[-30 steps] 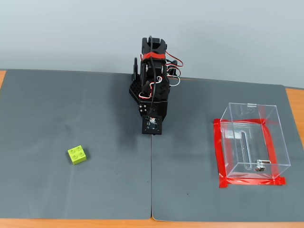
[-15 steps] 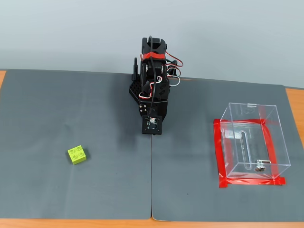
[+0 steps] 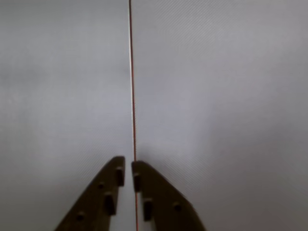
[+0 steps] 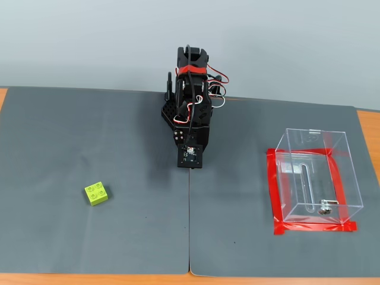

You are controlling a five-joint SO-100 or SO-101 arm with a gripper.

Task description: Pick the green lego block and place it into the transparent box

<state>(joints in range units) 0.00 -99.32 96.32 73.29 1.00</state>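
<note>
The green lego block (image 4: 96, 193) lies on the grey surface (image 4: 71, 136), well left of the arm's (image 4: 191, 113) pressed-together, empty jaws in the fixed view.

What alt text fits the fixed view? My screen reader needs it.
A black robot arm sits folded at the back of a grey mat, with a green lego block at left and an empty transparent box, framed by red tape, at right.

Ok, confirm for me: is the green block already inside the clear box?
No. The green lego block lies on the grey mat, far left of the transparent box.
</note>
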